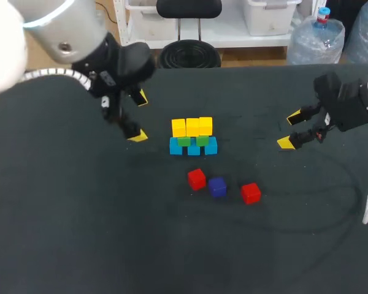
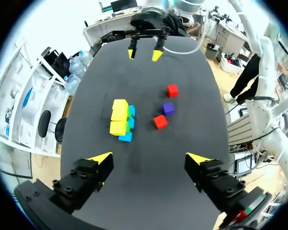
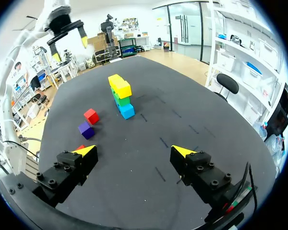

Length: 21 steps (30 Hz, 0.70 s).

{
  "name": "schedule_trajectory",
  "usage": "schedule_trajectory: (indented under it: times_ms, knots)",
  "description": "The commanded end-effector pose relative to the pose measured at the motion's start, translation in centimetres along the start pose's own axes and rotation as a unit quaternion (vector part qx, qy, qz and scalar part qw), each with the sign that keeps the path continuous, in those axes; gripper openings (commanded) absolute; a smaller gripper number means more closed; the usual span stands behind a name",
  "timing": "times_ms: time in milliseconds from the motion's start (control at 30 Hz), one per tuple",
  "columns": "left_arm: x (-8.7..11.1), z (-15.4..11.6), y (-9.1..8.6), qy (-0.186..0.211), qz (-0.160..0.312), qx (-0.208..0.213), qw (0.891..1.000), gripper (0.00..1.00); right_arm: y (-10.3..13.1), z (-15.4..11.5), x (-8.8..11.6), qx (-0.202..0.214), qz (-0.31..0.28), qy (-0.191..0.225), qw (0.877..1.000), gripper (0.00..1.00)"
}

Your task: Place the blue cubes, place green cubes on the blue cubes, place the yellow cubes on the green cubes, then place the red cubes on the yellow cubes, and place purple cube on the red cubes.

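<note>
Below the stack [image 1: 192, 136], centre frame: right red cube [image 1: 251, 193] lies nearest the right gripper [image 1: 291, 130], down-left of it. Right and left gripper [image 1: 138, 116] both spread, empty.

Bright, even light casts faint soft shadows beside the cubes [image 1: 193, 128].

- Left arm [image 1: 55, 30] comes in from the left; left gripper [image 1: 138, 117] is empty, fingers spread wide.
- Right arm [image 1: 356, 101] comes in from the right; right gripper [image 1: 289, 130] is empty, fingers apart, seemingly angled inward.
</note>
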<state>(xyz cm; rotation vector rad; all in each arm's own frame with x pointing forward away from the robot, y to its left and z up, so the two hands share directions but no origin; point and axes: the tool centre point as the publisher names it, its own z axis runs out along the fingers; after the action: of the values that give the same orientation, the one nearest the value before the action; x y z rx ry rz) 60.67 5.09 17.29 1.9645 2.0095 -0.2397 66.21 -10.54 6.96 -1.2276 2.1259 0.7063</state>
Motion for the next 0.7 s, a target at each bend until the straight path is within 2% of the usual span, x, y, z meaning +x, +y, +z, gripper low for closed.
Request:
schedule_trajectory:
  times_ms: [33, 100, 333, 433, 500, 533, 700]
  knots:
    - [0.2, -1.7, -2.9, 0.012, -0.004, -0.056, 0.998, 1.00, -0.1, 0.1, 0.0, -0.001, -0.001, -0.001, 1.000, 1.00]
    - [0.1, -2.1, -3.3, 0.020, -0.006, -0.057, 0.998, 1.00, -0.1, 0.1, 0.0, -0.001, -0.001, -0.001, 1.000, 1.00]
    - [-0.1, -3.1, -4.1, -0.001, -0.017, -0.071, 0.997, 1.00, -0.1, 0.1, 0.0, -0.001, -0.001, -0.001, 1.000, 1.00]
    - [0.4, -3.4, -4.3, -0.022, -0.026, -0.075, 0.997, 1.00, -0.1, 0.1, 0.0, -0.001, -0.001, -0.001, 1.000, 1.00]
    - [1.0, -3.5, -4.2, -0.022, -0.038, -0.077, 0.996, 1.00, -0.1, 0.1, 0.0, -0.001, -0.001, -0.001, 1.000, 1.00]
    - [1.4, -3.7, -4.3, -0.039, -0.045, -0.075, 0.995, 1.00, -0.1, 0.1, 0.0, -0.001, -0.001, -0.001, 1.000, 1.00]
    - [1.4, -3.7, -4.3, -0.039, -0.045, -0.075, 0.995, 1.00, -0.1, 0.1, 0.0, -0.001, -0.001, -0.001, 1.000, 1.00]
